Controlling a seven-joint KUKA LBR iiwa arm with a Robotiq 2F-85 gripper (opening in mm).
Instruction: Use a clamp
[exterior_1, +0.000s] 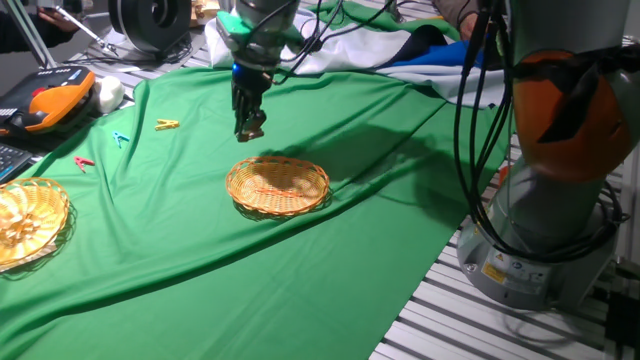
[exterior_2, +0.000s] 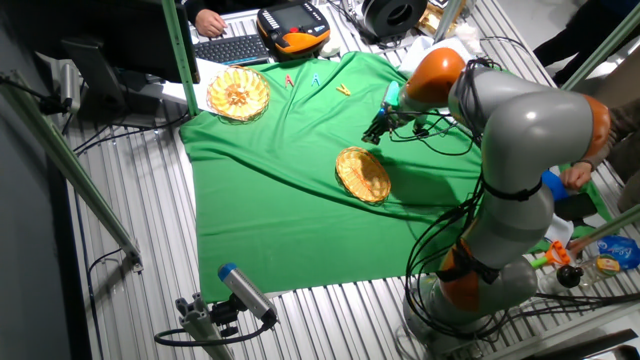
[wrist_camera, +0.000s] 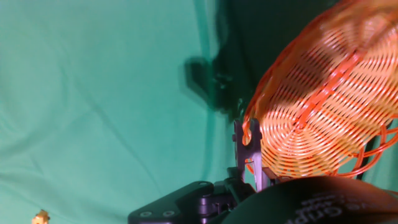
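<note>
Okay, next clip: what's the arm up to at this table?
The KUKA arm holds its tool above the green cloth, just behind the wicker basket in the middle. Something small and dark sits at the fingertips, probably the clamp, though it is too small to be sure. In the hand view, the tip is right at the basket's rim. Yellow, blue and red clothespins lie loose on the cloth, and a second basket sits at its edge.
</note>
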